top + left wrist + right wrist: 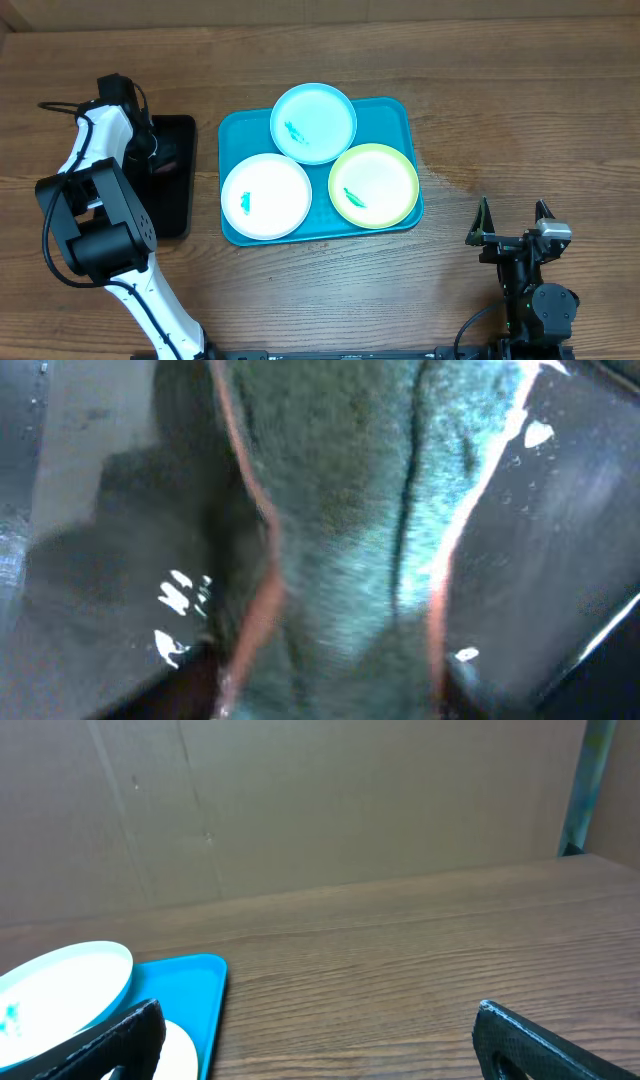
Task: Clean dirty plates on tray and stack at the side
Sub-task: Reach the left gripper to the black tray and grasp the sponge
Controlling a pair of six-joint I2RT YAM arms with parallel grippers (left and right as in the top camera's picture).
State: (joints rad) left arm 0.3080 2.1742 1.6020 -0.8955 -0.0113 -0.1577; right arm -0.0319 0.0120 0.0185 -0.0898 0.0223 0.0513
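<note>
Now the turquoise tray (405, 120) is seen at the middle of the overhead frame, flat on the table (520, 90). All three plates are carried on it: the pale blue plate (313, 122) at the top, the white plate (266, 195) at lower left, the yellow-green plate (373, 185) at lower right. Teal smears (352, 196) are shown on each.

Over at lower right, the right fingers (484, 218) are held spread with nothing between them, well apart from the turquoise tray; the yellow-green plate is nearest to them.

At upper left, the left fingers (155, 150) are found over a black tray (180, 205), well apart from the plates. The left wrist view is filled by blurred, fuzzy green material (350, 540); those fingers are about half open, not clenched.
</note>
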